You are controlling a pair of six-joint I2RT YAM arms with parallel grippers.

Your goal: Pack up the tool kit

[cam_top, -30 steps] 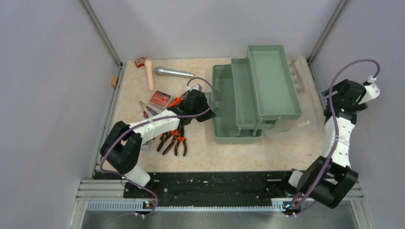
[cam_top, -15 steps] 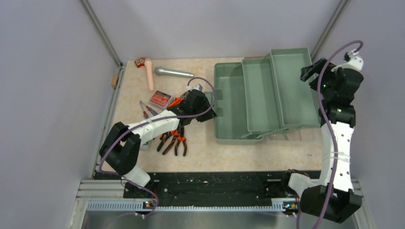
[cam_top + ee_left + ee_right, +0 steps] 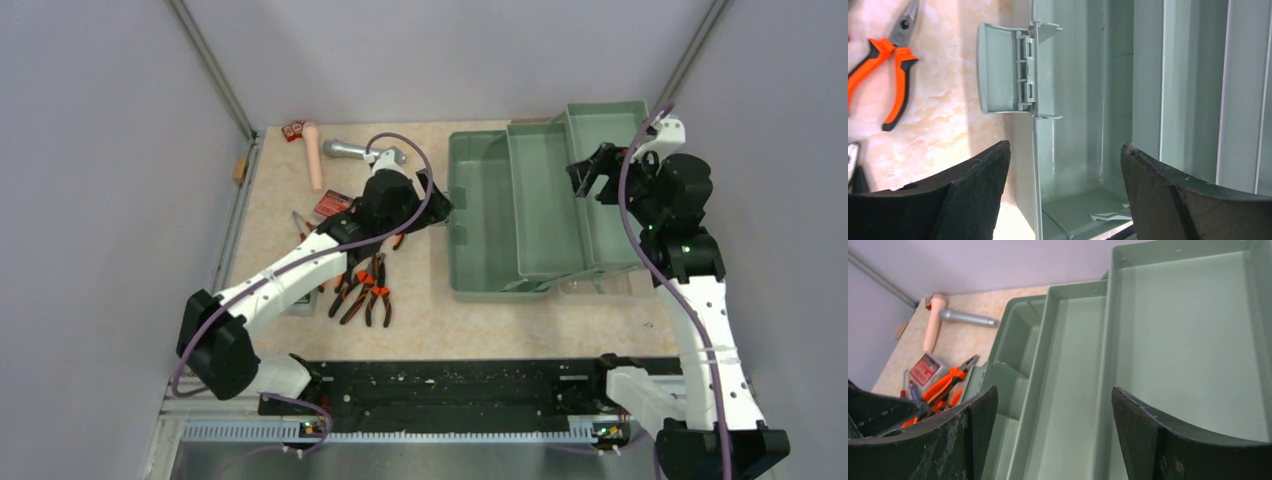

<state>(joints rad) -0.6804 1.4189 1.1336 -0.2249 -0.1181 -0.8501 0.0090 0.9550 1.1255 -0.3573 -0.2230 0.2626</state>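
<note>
The sage-green toolbox stands open, its middle tray and top tray stepped off to the right, all bare inside. My left gripper is open, hovering over the box's left wall just below the latch, holding nothing. Above the trays my right gripper hangs open and empty, looking down on the middle tray. Orange-and-black pliers lie on the table left of the box. The red box and screwdrivers lie partly under my left arm.
A silver microphone and a pinkish cylinder lie at the back left, with a small red item in the corner. The translucent lid shows under the trays at the box's front right. Frame posts bound the table.
My left gripper has opened, let go of the toolbox's left wall and shifted toward the back. The trays slid open to the right, and my right arm swung in over them.
</note>
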